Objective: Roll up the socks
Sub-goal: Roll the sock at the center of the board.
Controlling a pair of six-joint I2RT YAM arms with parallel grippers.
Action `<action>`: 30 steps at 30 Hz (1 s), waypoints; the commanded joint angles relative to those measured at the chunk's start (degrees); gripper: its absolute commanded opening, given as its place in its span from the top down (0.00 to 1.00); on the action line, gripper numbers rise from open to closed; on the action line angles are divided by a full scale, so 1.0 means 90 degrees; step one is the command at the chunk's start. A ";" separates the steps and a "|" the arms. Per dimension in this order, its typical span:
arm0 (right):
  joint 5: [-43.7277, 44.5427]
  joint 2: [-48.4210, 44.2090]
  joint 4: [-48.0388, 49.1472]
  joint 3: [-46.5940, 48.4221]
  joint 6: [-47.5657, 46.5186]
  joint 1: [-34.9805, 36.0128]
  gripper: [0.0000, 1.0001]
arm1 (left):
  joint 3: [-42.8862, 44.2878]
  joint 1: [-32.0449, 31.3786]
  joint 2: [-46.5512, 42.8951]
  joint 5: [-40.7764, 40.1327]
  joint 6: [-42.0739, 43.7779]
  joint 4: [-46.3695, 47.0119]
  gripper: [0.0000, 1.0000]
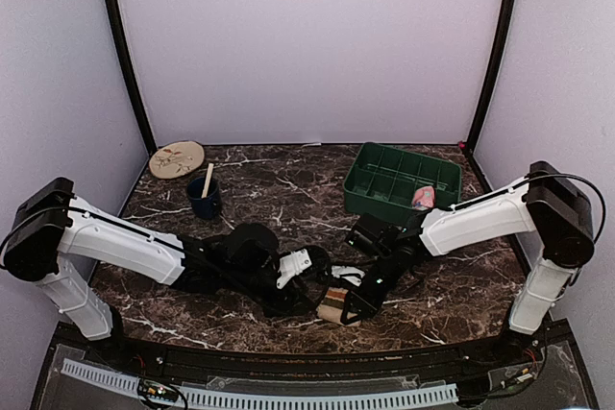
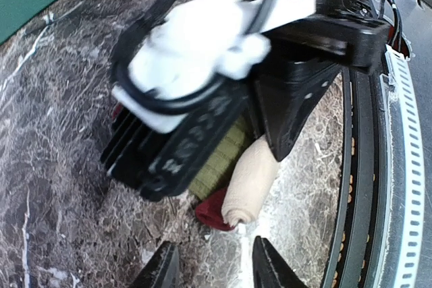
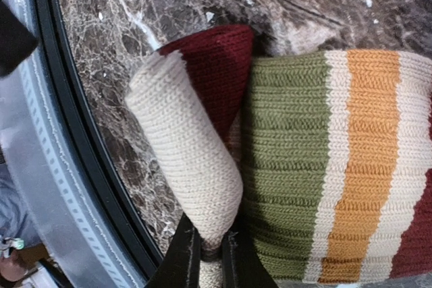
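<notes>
While the right end effector (image 3: 206,251) pinches its narrow jaws on the cream rolled end of the striped sock (image 3: 324,166), we see that sock lying on the marble tabletop (image 1: 269,189) close to the near edge, between the two arms. Its bands run green, cream, orange and dark red, and a dark red part shows just behind the cream roll. Our left end effector (image 2: 214,269) hovers just beside the roll with its jaws partly apart and nothing between them, its fingertips short of the fabric. We find the pink sock (image 1: 423,197) well apart from this, in the near right corner of the green tray (image 1: 380,206). A dark blue cup (image 1: 204,201) holding a wooden stick (image 1: 208,178) stands at the back left, near a round plate (image 1: 177,158).
</notes>
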 commanded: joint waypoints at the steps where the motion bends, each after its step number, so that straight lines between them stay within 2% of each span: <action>1: -0.0711 0.0295 -0.0254 -0.0034 0.0104 -0.0130 1.00 | 0.0005 -0.0373 -0.0179 -0.0523 0.0686 0.0081 0.59; 10: -0.1319 0.0538 -0.0520 0.0041 -0.0022 -0.0432 1.00 | 0.0419 -0.1042 0.0338 -0.0997 0.1981 -0.0177 0.58; 22: -0.1555 0.0607 -0.0497 -0.0005 0.0034 -0.0521 1.00 | 0.0757 -0.1226 0.0914 -0.1244 0.2816 -0.0148 0.58; 30: -0.1687 0.0657 -0.0487 -0.0004 0.0035 -0.0553 1.00 | 0.0839 -0.1225 0.1089 -0.1266 0.3032 -0.0028 0.58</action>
